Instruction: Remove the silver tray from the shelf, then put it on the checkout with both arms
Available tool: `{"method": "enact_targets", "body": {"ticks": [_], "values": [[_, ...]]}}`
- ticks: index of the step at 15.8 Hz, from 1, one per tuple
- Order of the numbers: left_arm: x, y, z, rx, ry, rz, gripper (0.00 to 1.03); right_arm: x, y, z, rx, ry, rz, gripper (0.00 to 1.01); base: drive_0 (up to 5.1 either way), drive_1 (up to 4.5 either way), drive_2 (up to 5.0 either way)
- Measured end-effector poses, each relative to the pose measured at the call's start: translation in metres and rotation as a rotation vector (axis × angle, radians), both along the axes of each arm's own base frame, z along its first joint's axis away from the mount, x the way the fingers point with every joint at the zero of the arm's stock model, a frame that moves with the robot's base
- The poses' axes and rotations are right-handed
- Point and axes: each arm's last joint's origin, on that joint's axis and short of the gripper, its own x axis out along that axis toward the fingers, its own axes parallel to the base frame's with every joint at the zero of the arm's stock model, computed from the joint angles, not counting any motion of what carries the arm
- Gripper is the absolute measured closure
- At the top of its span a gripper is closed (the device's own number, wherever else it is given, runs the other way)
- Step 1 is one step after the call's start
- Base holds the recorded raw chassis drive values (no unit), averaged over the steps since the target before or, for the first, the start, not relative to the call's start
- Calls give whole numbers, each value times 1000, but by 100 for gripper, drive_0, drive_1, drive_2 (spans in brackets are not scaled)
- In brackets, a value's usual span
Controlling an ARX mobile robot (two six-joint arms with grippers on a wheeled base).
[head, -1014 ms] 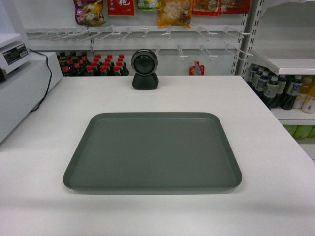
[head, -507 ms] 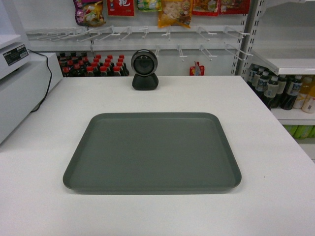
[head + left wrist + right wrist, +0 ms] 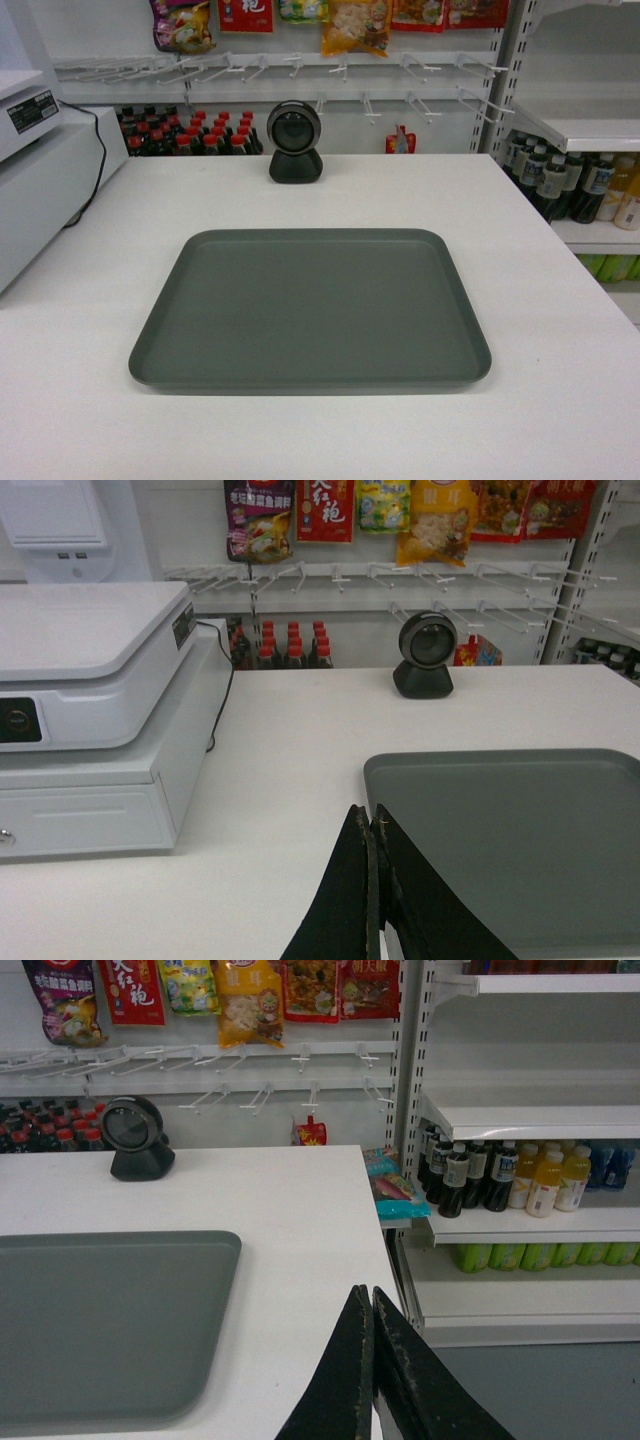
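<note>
Matt tray on a smooth white counter

The silver tray [image 3: 310,305] looks matt grey-green, smooth and unmarked, like moulded plastic or coated metal; which one cannot be told. The checkout [image 3: 520,250] top is smooth, plain white with a faint sheen. The scanner [image 3: 294,142] is glossy black plastic with a shiny round face. The shelf [image 3: 530,1120] boards look like glossy white painted metal. The register [image 3: 95,710] has a smooth grey-white plastic casing. Both grippers' fingers [image 3: 365,900] [image 3: 385,1380] look dull black and slightly scuffed.
</note>
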Motion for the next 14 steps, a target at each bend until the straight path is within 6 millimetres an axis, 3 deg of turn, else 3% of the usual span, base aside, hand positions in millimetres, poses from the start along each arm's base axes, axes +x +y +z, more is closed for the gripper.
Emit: {"method": "enact_targets", "body": {"ticks": [14], "values": [[-31,0,5,0,-19,0,102,-31,0,7,0,-25,0,98,0,0,0]]}}
